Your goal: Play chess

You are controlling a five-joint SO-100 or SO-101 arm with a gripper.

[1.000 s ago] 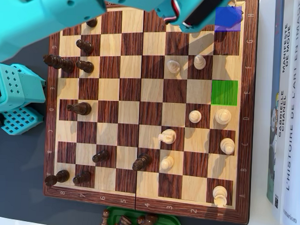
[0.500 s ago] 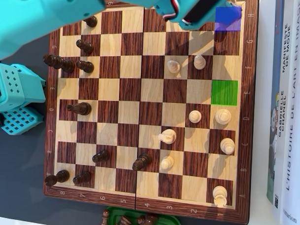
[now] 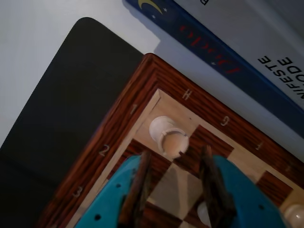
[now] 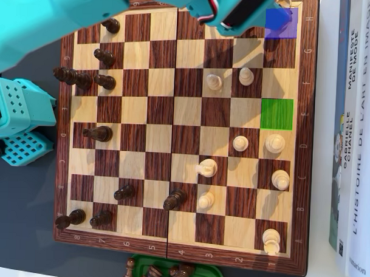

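Note:
The wooden chessboard [image 4: 181, 248] fills the overhead view, with several dark pieces [image 4: 102, 134] on its left half and several white pieces [image 4: 274, 143] on its right. A blue marked square [image 4: 280, 25] lies in the top right corner and a green marked square [image 4: 277, 114] three squares below it. In the wrist view a white piece [image 3: 168, 135] stands on the corner square beside the letter H. My gripper [image 3: 175, 153] is open just short of it, and only bare squares show between its brown pads [image 3: 140, 183]. My gripper's fingers lie past the top edge of the overhead view.
Books [image 4: 356, 120] lie along the board's right edge and show as a blue spine [image 3: 213, 57] in the wrist view. A green tray [image 4: 195, 275] of captured dark pieces sits below the board. The arm's teal base [image 4: 15, 120] stands at the left, on a dark mat [image 3: 61, 104].
The arm has crept toward the top edge of the overhead view, uncovering more of the blue square and the squares below it. No piece has moved.

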